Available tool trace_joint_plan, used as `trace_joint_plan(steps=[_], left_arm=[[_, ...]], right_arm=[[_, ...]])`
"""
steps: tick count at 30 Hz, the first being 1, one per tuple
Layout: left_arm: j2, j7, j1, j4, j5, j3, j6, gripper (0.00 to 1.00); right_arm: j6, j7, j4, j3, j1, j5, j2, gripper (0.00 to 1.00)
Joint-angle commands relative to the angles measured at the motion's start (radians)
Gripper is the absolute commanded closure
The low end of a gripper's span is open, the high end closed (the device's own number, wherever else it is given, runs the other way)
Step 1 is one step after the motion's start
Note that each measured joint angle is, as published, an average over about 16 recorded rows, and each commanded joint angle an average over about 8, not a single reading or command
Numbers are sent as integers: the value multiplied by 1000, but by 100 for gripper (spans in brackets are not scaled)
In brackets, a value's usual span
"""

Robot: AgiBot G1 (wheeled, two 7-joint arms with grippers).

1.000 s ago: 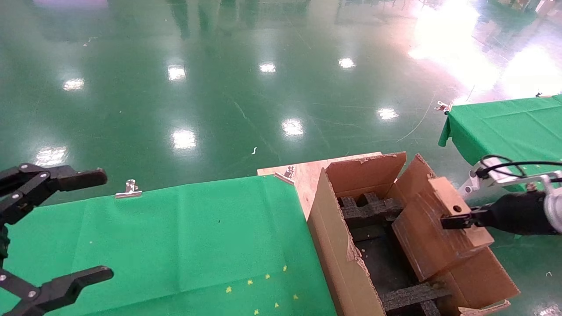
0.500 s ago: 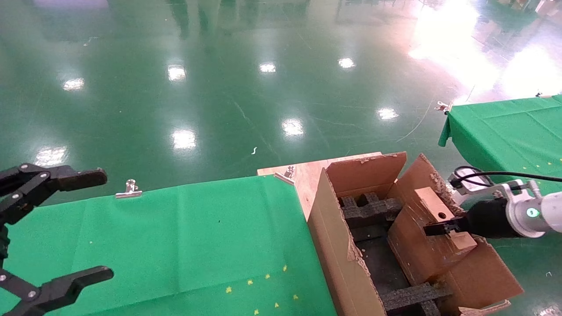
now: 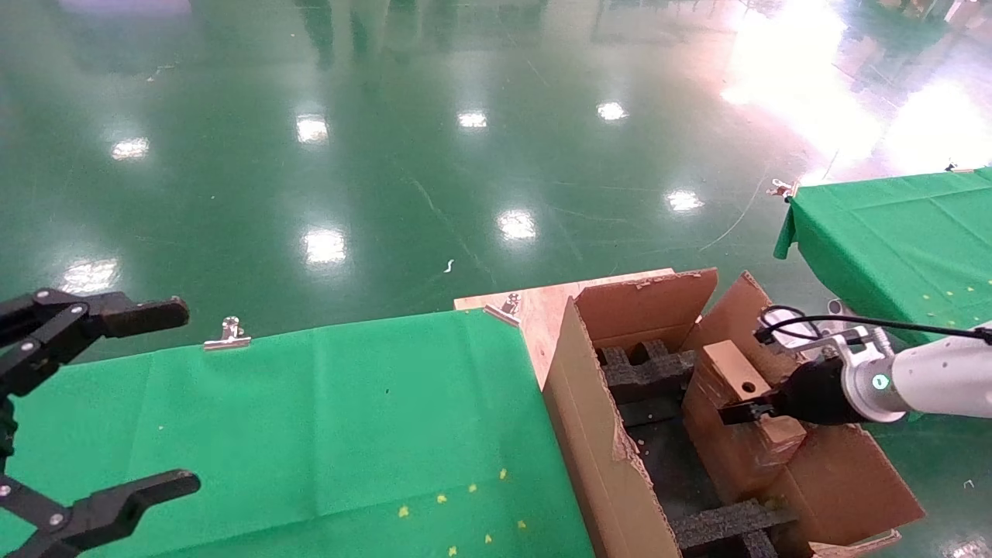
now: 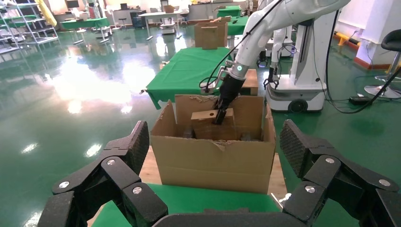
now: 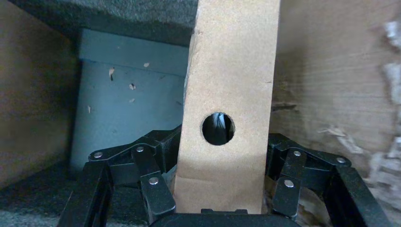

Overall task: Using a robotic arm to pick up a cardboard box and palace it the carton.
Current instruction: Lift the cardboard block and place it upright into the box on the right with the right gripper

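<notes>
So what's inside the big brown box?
Inside the carton sit black foam inserts and the cardboard box, held by the right gripper. The floor beneath that box is hidden.

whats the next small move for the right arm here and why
Probably keep lowering a little, then let go. The right hand grips the cardboard box by its sides, and the box sits inside the carton, its holed top below the rim, near the black foam. The left hand is parked open over the green cloth.
</notes>
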Motion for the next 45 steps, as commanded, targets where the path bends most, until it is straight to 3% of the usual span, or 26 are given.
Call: trace_joint_plan(steps=[1,16,17,24,25,45], left_arm=[[0,0,0,0,0,0,0,0],[0,0,0,0,0,0,0,0],[0,0,0,0,0,0,0,0],[0,0,0,0,0,0,0,0],[0,0,0,0,0,0,0,0],[0,0,0,1,-1,1,0,0]], right_arm=[[2,-9,-13,1,-12,3,-13,100],[11,-72,-129,16,-103,42,-97,100],[11,-77,-137,17,-108,44,-102,95],[14,-89,-170,23,-130,55,-123,8],[14,-88,-171,23,-131,55,-124,0],[6,-94,-142,26,-84,48,-108,0]])
